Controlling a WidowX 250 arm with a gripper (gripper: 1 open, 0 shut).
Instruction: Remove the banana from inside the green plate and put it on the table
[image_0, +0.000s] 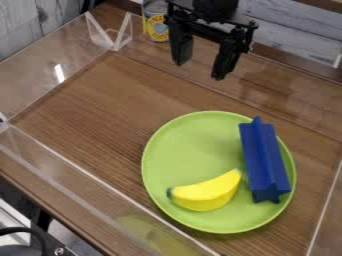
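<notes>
A stubby yellow banana (207, 190) lies inside the lime-green plate (187, 150), near the plate's front edge. A long blue block (262, 157) rests on the plate's right side, beside the banana. My black gripper (203, 57) hangs above the far side of the table (107, 105), well behind the plate and apart from it. Its two fingers stand spread, open, with nothing between them.
Low clear acrylic walls (54, 160) fence the wood-grain tabletop at the left, front and back. Bare wood stretches left of the plate. A yellow-and-white object (158, 25) stands behind the back wall.
</notes>
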